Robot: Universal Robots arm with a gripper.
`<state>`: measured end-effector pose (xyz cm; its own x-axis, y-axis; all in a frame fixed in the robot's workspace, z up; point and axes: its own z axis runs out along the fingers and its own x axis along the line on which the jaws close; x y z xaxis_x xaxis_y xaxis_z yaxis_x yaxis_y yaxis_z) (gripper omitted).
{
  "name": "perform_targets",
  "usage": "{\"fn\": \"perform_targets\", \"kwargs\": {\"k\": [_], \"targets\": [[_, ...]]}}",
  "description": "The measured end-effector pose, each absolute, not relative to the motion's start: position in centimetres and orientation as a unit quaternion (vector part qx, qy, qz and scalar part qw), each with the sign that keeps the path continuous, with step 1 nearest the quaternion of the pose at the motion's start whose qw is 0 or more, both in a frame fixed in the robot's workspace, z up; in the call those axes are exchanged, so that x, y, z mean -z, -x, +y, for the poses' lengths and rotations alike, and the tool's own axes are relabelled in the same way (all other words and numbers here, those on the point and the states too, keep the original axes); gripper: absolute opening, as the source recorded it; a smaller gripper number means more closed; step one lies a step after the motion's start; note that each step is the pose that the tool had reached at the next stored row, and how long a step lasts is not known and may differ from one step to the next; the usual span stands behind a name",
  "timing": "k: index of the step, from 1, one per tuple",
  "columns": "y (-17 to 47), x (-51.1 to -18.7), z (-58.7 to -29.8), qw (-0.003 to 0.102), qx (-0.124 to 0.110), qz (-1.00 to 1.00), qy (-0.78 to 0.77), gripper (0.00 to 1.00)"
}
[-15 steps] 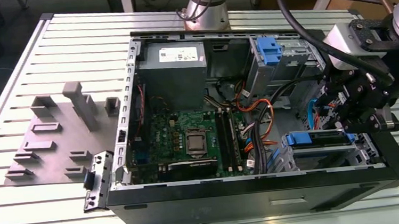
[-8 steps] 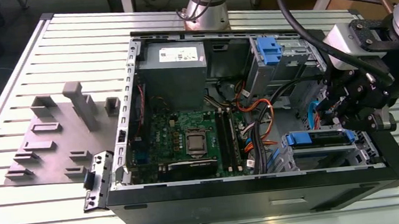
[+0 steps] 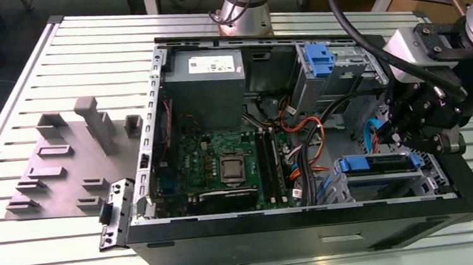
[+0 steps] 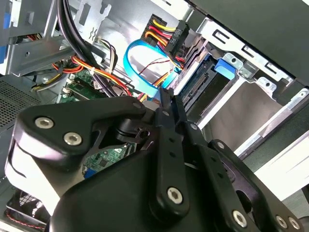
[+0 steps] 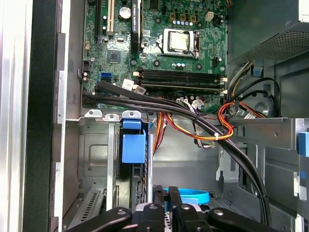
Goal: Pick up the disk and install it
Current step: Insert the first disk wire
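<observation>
I judged this step wanted slow, straight moves: stay off the bendy orange and black cables [image 3: 297, 128], and keep the flat silver-grey disk with the smooth blue plastic handle [image 3: 378, 162] level where it sat in the shiny metal bay [image 3: 336, 191]. My hard black pincer [image 4: 171, 96], clenched on the blue cable, hung just beside it.

Black gripper [image 4: 169, 99] hogs the foreground, jaws closed on a blue cable. Just past the tips there's the cable's loop and a red-yellow wire plug [image 4: 170, 33]. The disk [image 4: 225, 66] sits in the metal bay [image 4: 270, 83], blue handle showing. Green board [image 4: 104, 159] peeks out underneath.
</observation>
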<state>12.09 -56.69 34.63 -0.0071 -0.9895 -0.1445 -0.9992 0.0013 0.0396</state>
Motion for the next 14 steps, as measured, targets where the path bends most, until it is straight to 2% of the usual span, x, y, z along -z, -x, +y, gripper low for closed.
{"fn": "perform_targets", "kwargs": {"k": [14], "targets": [[-12.08, -34.59, -57.31, 0.037, -0.065, 0.707, 0.704, 0.16]]}}
